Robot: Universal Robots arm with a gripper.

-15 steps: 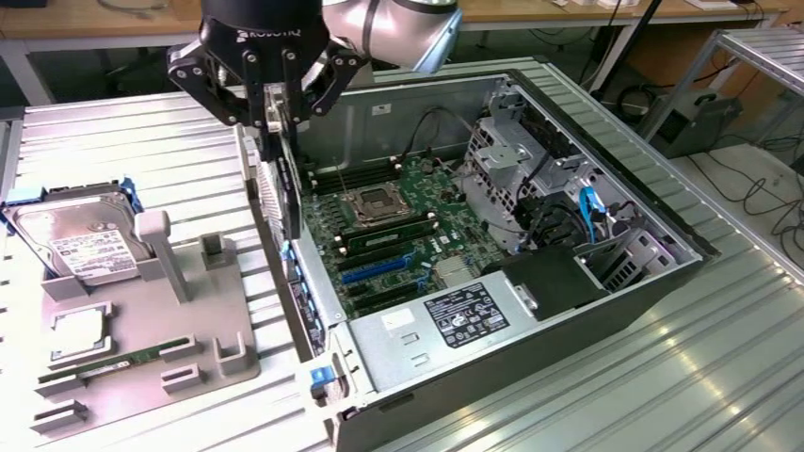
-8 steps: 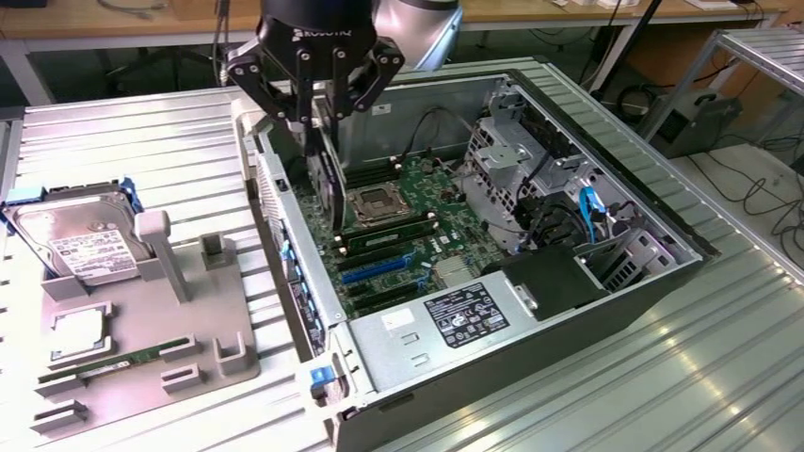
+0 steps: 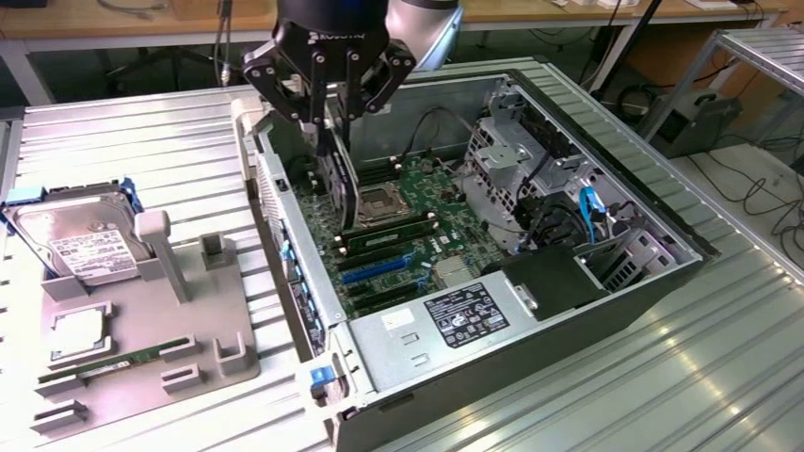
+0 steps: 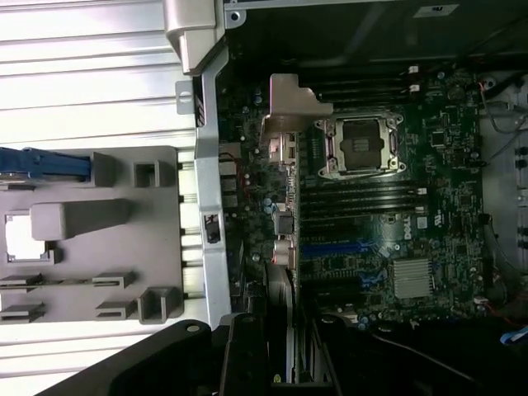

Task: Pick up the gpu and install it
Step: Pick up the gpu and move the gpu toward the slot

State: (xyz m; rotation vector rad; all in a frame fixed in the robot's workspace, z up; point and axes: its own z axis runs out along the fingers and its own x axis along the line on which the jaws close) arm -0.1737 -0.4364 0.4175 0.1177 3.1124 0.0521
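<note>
In the tool, clamped edge-on between its closed fingers, the gpu hangs down into the open computer case. Just below it lies the motherboard, with the CPU socket beside the card's lower end. The blue expansion slot sits a little farther out. The install step looks to be in hand, with the card not yet seated. Seating calls for its connector edge square over a slot. Beside the case, on the counter, a grey fixture carries the hard drive.
</note>
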